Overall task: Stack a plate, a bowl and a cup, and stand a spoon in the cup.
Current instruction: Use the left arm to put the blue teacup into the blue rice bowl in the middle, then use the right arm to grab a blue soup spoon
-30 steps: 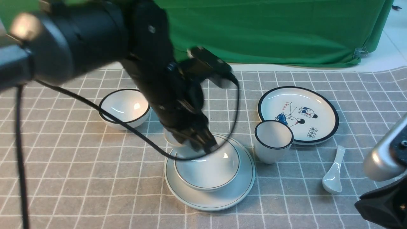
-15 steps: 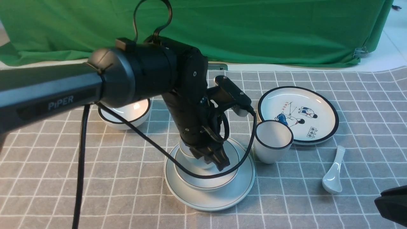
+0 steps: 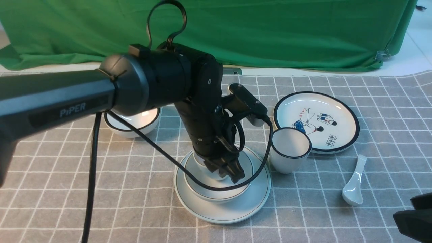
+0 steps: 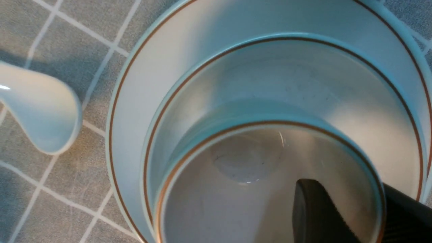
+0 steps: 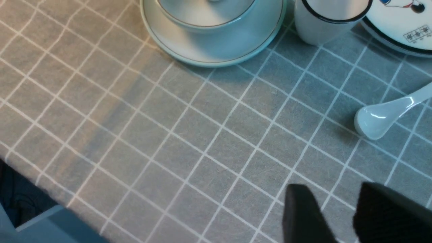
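Observation:
The plate [image 3: 256, 199] lies on the checked cloth with the bowl [image 3: 202, 193] in it. My left gripper [image 3: 233, 173] is opening on the cup [image 3: 198, 160], down inside the bowl. The arm hides most of the cup. In the left wrist view one finger [image 4: 314, 209] is inside the cup [image 4: 236, 202] and the other outside its wall, above the bowl [image 4: 270, 67] and the plate [image 4: 135, 84]. I cannot tell if the cup touches the bowl. The spoon [image 3: 352, 189] lies on the cloth at the right. My right gripper [image 5: 334, 189] is open and empty above bare cloth, short of the spoon [image 5: 384, 114].
A black-rimmed cup [image 3: 289, 150] stands just right of the plate. A cartoon plate [image 3: 317, 121] lies behind it and a black-rimmed bowl [image 3: 135, 119] at the back left. A white spoon-like piece [image 4: 37, 111] lies beside the plate. The table's near edge [image 5: 33, 189] is close.
My left gripper carried the cup from the bowl's far-left rim to over its middle and lowered it. My right arm drew back toward the lower right corner.

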Controlling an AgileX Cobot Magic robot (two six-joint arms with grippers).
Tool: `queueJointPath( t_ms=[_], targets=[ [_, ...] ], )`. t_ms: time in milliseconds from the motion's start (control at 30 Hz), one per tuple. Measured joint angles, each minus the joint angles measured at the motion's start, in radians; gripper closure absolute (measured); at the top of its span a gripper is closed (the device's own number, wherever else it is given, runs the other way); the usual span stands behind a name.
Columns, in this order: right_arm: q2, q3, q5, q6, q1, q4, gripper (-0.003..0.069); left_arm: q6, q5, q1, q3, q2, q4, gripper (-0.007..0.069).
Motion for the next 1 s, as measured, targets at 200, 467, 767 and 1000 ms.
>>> queueJointPath(
  t_ms=[200,467,767,1000],
  targets=[
    [0.018,0.0,0.0,0.146,0.0,-0.168,0.0225,-0.007,-0.023,0.0,0.0,-0.049,-0.025,0.0265],
    [0.132,0.0,0.027,0.236,-0.083,-0.286,0.0251,-0.023,-0.034,0.0,0.0,-0.217,-0.111,0.0211],
    [0.438,0.0,-0.22,-0.113,-0.581,0.168,0.0249,-0.072,-0.132,0.0,0.155,-0.655,-0.134,0.0604],
    [0.742,-0.055,-0.3,-0.181,-0.745,0.278,0.0197,-0.077,-0.33,0.0,0.529,-1.034,-0.151,0.0624]
  ],
)
